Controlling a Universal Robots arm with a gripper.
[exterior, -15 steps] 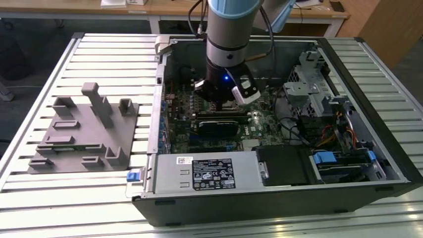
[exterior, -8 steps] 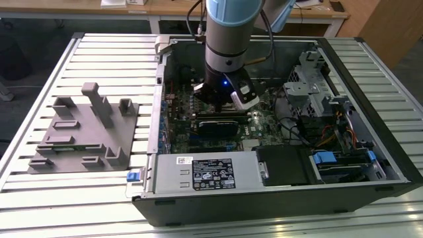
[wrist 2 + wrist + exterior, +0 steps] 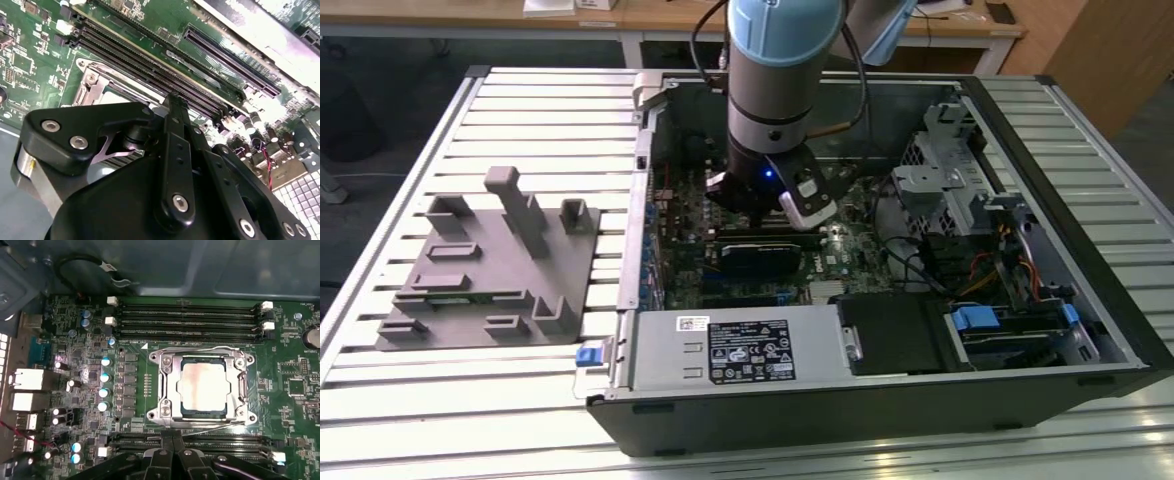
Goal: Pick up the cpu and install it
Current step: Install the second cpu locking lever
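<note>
In the first wrist view the cpu (image 3: 206, 386), a pale silvery square chip, lies flat inside the metal-framed socket (image 3: 165, 385) on the green motherboard (image 3: 75, 345). My gripper (image 3: 173, 441) is just off the socket's edge, over the memory slots. Its two black fingers are pressed together with nothing between them. In the second wrist view the gripper (image 3: 172, 100) points down beside the socket (image 3: 92, 82). In the exterior view the arm reaches down into the open computer case (image 3: 1067, 330), and the gripper (image 3: 758, 212) is low over the board.
Memory slots (image 3: 190, 315) run along both sides of the socket. A silver power-supply box (image 3: 734, 345) sits at the case's front, and a drive cage (image 3: 947, 165) with cables is on the exterior view's right. A grey parts fixture (image 3: 480, 270) lies on the slatted table (image 3: 400, 420) at the left.
</note>
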